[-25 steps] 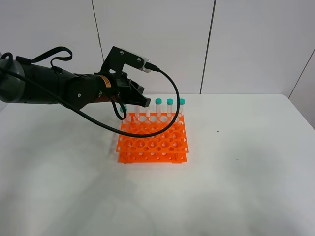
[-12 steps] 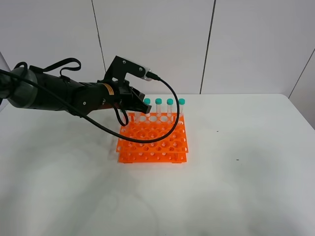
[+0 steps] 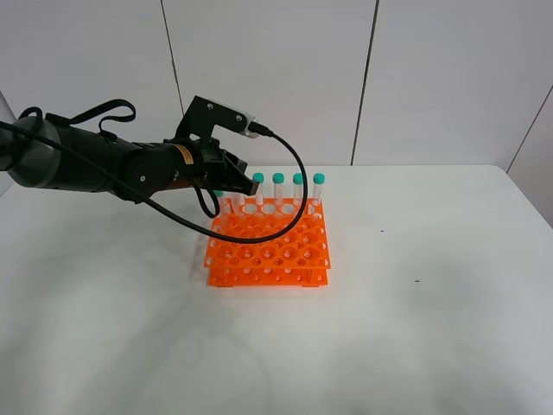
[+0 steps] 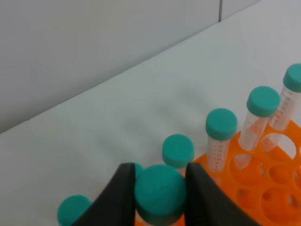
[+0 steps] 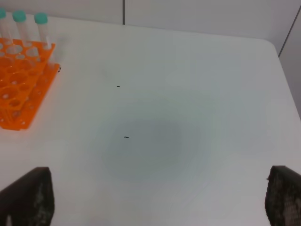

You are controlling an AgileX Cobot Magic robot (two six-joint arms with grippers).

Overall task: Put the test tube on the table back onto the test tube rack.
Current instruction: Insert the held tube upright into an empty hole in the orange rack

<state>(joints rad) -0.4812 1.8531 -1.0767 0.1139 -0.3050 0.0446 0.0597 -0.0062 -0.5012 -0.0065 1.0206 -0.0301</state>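
Orange rack (image 5: 28, 89) (capped tubes (image 5: 19, 24)), white table (image 5: 188, 94)

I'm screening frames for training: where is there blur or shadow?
Left wrist view: the test tube cap in the left pincer is soft, the racked tubes farther off sharper. Right wrist view: a broad grey shadow on the table. Exterior high view: even light, sharp.

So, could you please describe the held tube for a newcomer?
Find the bright orange plastic rack on the white table. Clear teal-capped tubes stand along its back row. Near its back-left corner, the held tube alone has black fingers clamping its cap.
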